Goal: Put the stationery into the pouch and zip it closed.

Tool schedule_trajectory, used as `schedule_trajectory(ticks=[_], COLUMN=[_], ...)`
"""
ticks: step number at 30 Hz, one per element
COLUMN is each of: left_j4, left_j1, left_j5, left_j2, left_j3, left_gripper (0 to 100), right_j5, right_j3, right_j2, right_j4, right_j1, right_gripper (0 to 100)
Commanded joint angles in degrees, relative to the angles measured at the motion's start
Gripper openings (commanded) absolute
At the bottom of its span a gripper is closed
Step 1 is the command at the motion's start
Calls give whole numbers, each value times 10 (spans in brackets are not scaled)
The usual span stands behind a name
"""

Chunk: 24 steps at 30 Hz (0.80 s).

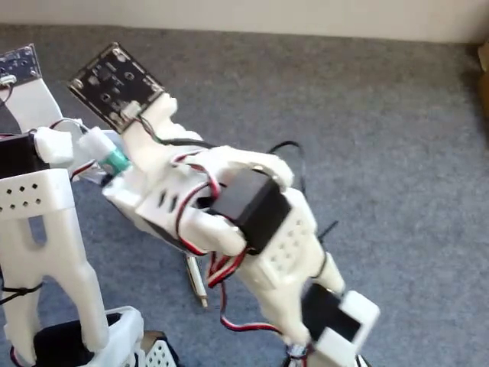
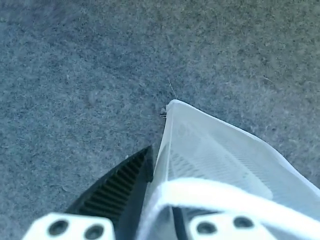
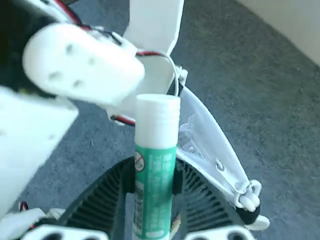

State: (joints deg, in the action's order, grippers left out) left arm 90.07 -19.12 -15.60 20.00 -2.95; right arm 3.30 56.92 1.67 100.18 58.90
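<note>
My right gripper point(image 3: 154, 175) is shut on a green glue stick point(image 3: 155, 165) with a white cap, held upright between the black fingers. Just past the cap lies the white mesh pouch point(image 3: 210, 145), its zip edge and zipper pull point(image 3: 247, 194) facing the gripper. My left gripper point(image 2: 155, 167) is shut on the pouch point(image 2: 220, 150), pinching one edge so a corner sticks out over the grey surface. In the high view the glue stick point(image 1: 114, 159) sits between the two arms, and the arms hide most of the pouch.
A thin pencil-like thing point(image 1: 197, 283) lies on the grey carpet-like surface point(image 1: 382, 138) under the right arm point(image 1: 260, 222). The left arm point(image 1: 42, 229) stands close beside it. A pale wall point(image 1: 306, 15) runs along the far edge.
</note>
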Motion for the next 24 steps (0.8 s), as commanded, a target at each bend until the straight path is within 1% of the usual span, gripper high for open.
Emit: schedule_trajectory(ticks=[1, 5, 9, 13, 19, 24], left_j4=[-10, -10, -9, -6, -6, -6], left_j1=[-6, -6, -6, -6, -29, -33], left_j5=[-4, -5, -5, -4, -6, -4], left_j2=[-11, -11, -11, -11, -11, -11], left_j3=[-5, -3, -4, -5, -4, -6], left_gripper=[53, 53, 53, 53, 53, 53], right_j5=[63, 98, 87, 6, 4, 4], right_j3=[-95, -187, -250, -342, -536, -705], right_j2=[-109, -201, -257, -292, -368, -431], right_j4=[10, -7, -110, -243, -469, -681], right_j1=[-9, 0, 0, -11, -44, -44], right_gripper=[5, 5, 5, 5, 5, 5])
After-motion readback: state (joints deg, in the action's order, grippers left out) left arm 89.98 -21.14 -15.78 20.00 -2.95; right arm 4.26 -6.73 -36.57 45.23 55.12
